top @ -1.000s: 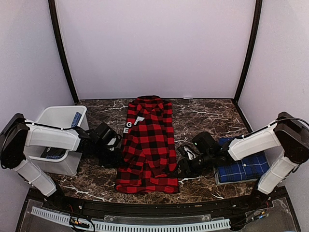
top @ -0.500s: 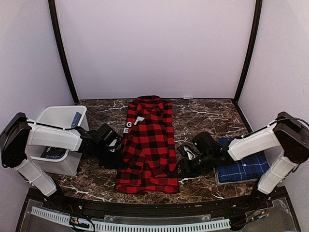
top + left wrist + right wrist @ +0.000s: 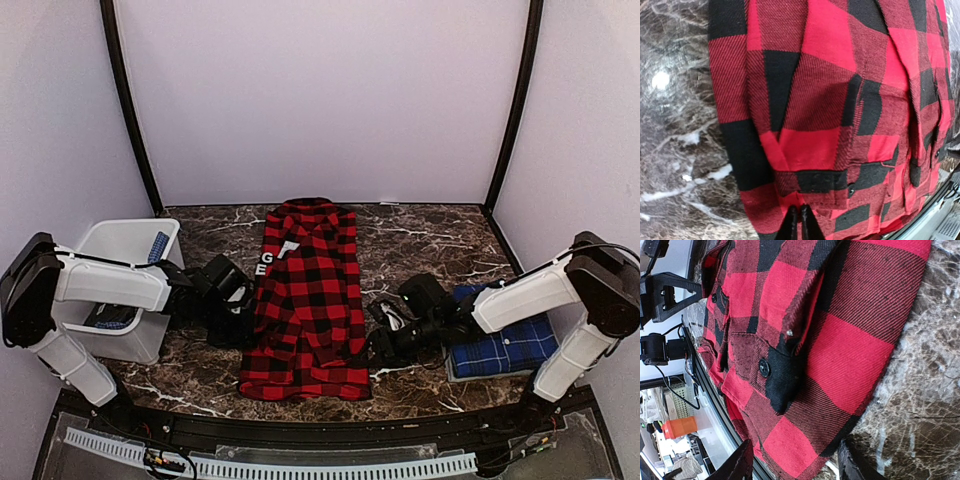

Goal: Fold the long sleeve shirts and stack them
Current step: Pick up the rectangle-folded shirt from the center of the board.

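The red-and-black check shirt (image 3: 305,300) lies lengthwise in the middle of the table, sleeves folded in, collar at the far end. The blue plaid shirt (image 3: 505,345) lies folded at the right, partly under the right arm. My left gripper (image 3: 240,320) is at the red shirt's left edge; in the left wrist view (image 3: 800,222) its fingers are pressed together, tips over the fabric (image 3: 805,100) near a cuff. My right gripper (image 3: 380,335) is at the shirt's right edge; in the right wrist view (image 3: 795,467) it is open, jaws on either side of the shirt's hem edge (image 3: 840,360).
A white bin (image 3: 105,240) stands at the left with blue cloth (image 3: 158,245) inside. The marble table (image 3: 420,240) is walled at the back and sides. A black rail (image 3: 300,430) runs along the near edge.
My left gripper has moved a little to the right, up to the red shirt's left edge. The right arm and both shirts have not moved.
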Controlling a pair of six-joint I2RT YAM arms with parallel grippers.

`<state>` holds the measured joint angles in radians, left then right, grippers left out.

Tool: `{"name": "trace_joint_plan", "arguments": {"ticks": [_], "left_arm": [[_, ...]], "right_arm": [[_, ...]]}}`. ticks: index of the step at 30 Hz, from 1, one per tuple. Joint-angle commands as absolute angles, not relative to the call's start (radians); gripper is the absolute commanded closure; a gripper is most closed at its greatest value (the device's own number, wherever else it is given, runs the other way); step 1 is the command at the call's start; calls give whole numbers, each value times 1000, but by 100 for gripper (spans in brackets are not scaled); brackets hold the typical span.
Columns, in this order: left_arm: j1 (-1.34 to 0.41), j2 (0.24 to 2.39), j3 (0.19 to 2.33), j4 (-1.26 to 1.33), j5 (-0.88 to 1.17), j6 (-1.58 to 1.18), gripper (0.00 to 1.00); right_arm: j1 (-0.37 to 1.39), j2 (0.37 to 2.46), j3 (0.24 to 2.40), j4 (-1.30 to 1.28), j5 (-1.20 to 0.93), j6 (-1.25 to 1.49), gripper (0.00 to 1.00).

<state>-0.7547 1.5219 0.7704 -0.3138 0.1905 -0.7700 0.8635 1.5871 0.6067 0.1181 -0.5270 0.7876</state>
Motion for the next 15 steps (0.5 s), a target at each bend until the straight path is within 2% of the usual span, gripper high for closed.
{"name": "trace_joint_plan", "arguments": {"ticks": [1,15], "left_arm": [[-761,1493,792,-341,216,-772,100],[-761,1426,736,-392,294,-772,100]], "right_arm": [[859,1601,586,114,-521,790,45],[859,1600,586,107,-522,787,45]]}}
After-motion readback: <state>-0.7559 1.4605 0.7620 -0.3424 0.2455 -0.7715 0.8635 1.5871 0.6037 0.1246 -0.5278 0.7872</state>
